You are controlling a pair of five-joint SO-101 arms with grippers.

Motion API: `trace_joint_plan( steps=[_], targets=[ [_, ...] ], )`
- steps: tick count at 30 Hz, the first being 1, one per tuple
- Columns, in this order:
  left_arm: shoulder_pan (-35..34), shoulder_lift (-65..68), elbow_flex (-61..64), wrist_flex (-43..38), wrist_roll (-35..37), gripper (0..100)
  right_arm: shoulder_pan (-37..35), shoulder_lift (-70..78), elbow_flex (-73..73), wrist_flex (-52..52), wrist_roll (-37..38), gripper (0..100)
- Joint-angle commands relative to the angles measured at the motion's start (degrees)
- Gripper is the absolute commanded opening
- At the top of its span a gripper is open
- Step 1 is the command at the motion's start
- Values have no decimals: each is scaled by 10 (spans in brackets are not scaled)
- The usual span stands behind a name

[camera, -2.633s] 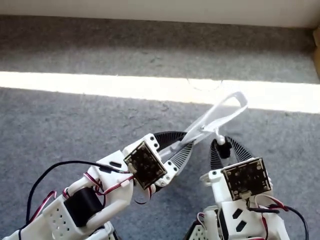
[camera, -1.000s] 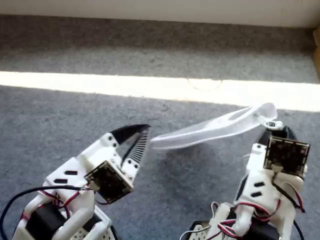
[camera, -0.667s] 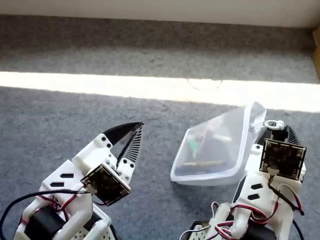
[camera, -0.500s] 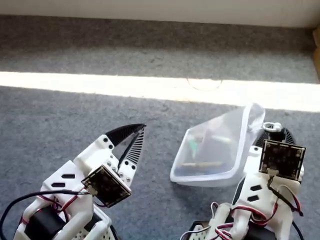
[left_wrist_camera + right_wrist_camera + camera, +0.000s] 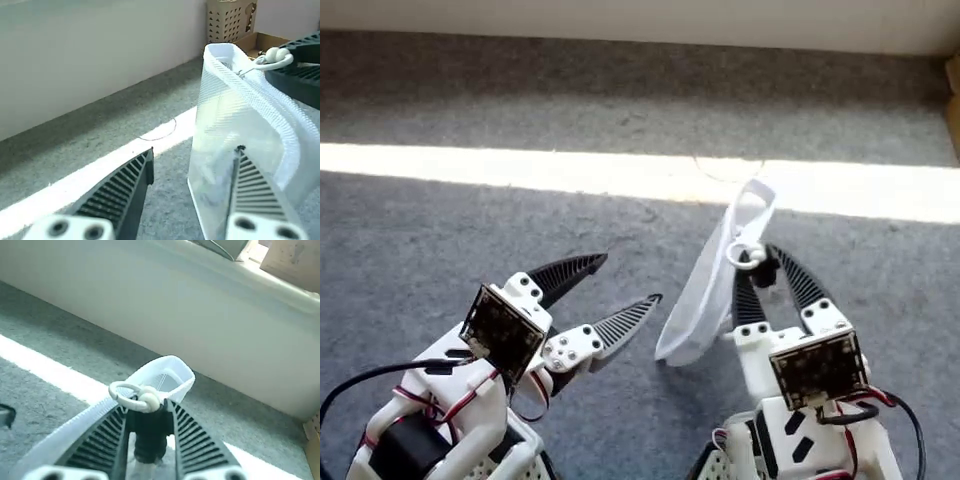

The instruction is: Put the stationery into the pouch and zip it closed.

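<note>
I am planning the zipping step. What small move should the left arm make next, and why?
Probably advance the open left gripper and shut its fingers on the near end of the pouch. The right gripper is shut on the zipper pull, and the pouch hangs from it in the air with nothing holding its other end, so a pull might drag it.

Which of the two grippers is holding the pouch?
The right gripper: its fingers are shut on the zipper pull of the pouch. The left gripper is open beside the pouch and grips nothing.
</note>
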State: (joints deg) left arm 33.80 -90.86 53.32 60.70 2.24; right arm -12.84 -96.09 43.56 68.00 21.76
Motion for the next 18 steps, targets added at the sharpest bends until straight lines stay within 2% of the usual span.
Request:
trace_joint_plan(
  steps=[1, 7, 18],
  targets=[
    [44, -6, -15, 13, 28, 262, -32, 6, -27, -22, -9, 5],
    [130, -3, -11, 15, 55, 259, -33, 6, -27, -22, -41, 5],
    [172, 0, -12, 11, 75, 259, -31, 1, -27, -18, -42, 5]
  ],
)
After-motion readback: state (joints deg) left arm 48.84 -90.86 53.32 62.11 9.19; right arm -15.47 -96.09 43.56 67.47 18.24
